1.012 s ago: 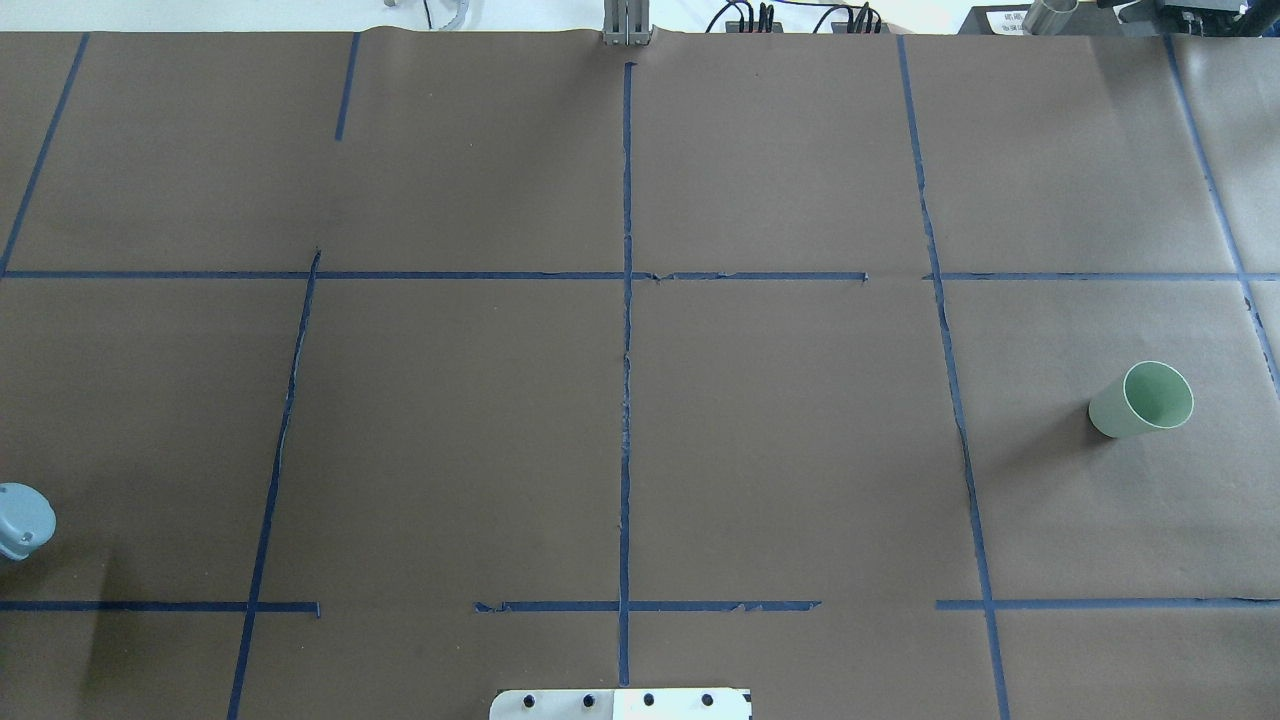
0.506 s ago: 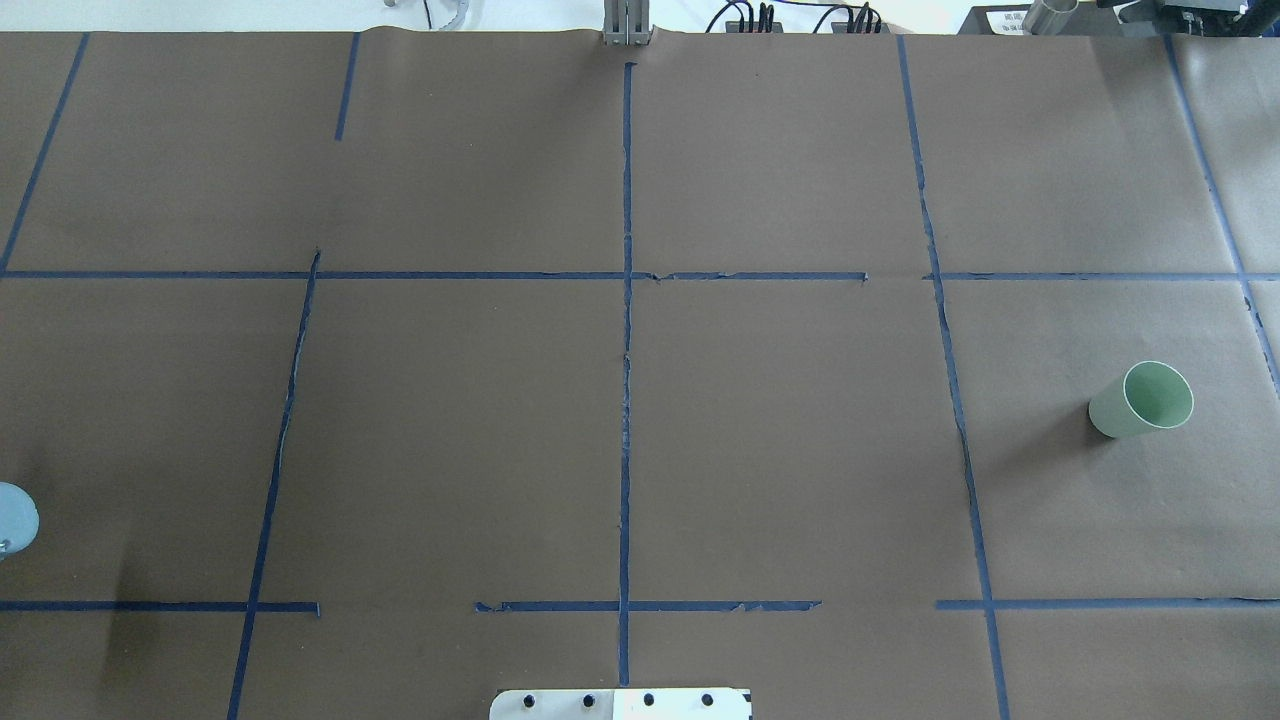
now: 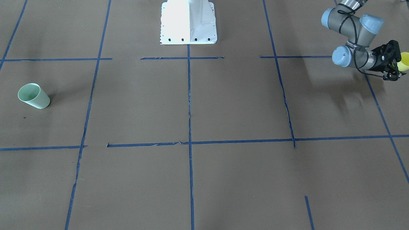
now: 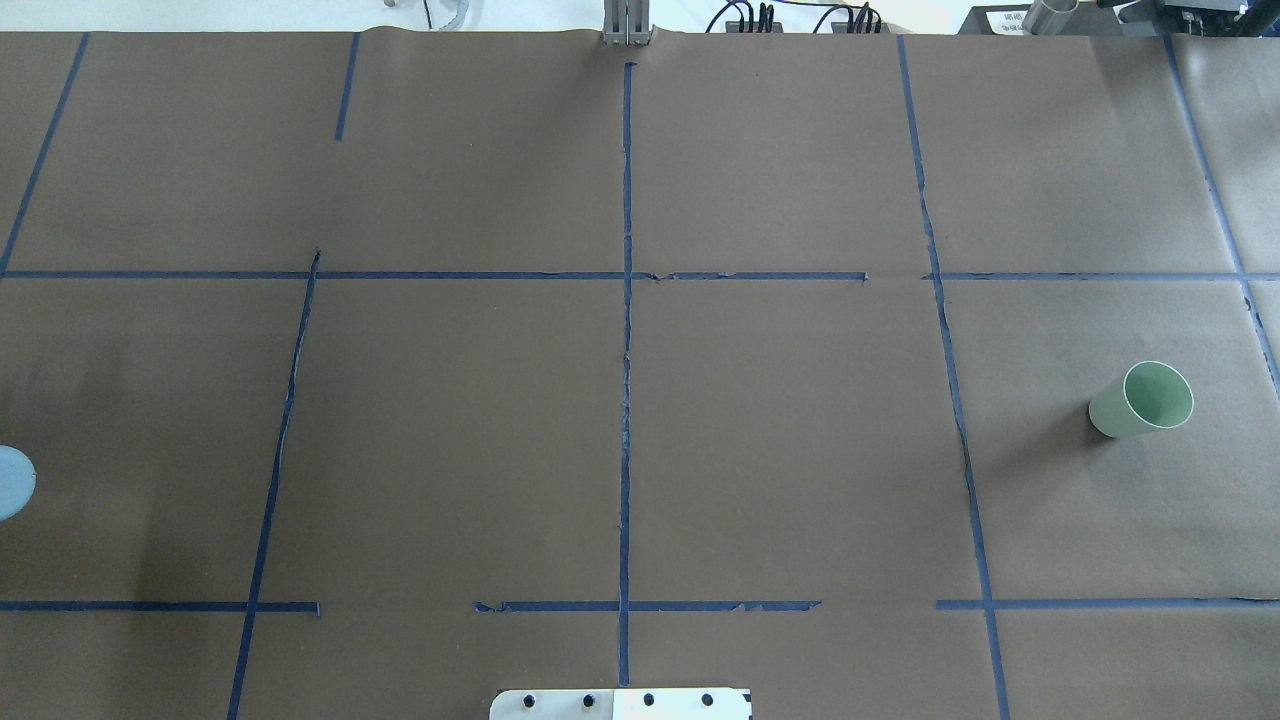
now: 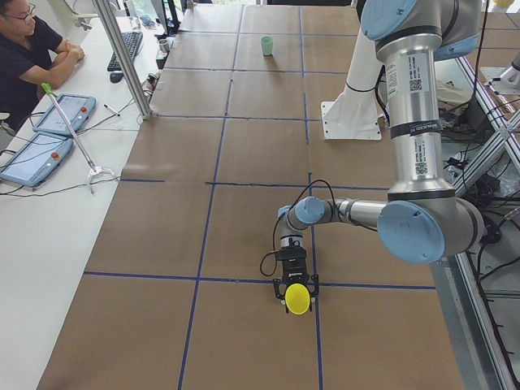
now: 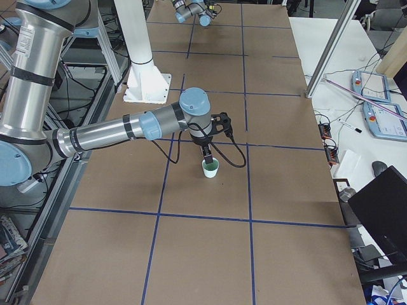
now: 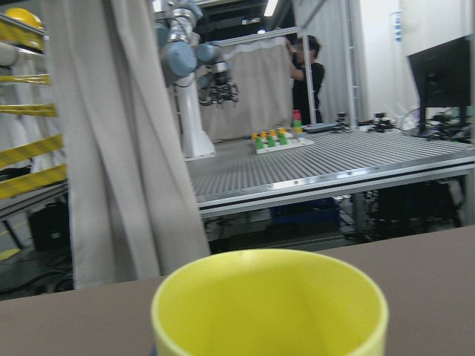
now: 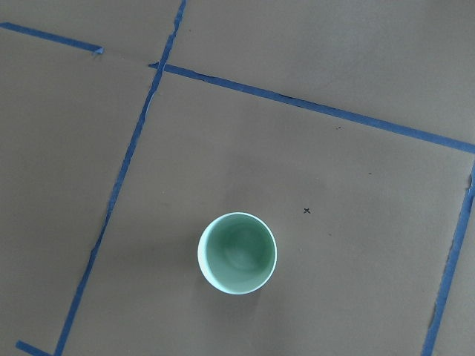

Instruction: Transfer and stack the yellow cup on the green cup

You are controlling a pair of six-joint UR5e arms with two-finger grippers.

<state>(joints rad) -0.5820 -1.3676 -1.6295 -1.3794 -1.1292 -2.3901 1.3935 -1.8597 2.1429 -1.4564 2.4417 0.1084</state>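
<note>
The left arm's blue joint [image 4: 12, 482] has slid out toward 9 o'clock, so the left hand [image 3: 396, 61] holds the yellow cup [image 5: 298, 301], lifted off the table. The green cup [image 4: 1143, 400] waits at 3 o'clock on the counter [image 4: 780, 450], under the right hand [image 6: 207, 154], not gripped.

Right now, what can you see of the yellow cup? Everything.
The yellow cup is a small, bright yellow tumbler, smooth, plastic by its look, no handle. It is on its side, rim round and undamaged in the left wrist view. It is at the end of the table on the robot's left. The left gripper reaches in level, its jaws on either side of the cup; they clamp it, and it is lifted off the table.
</note>
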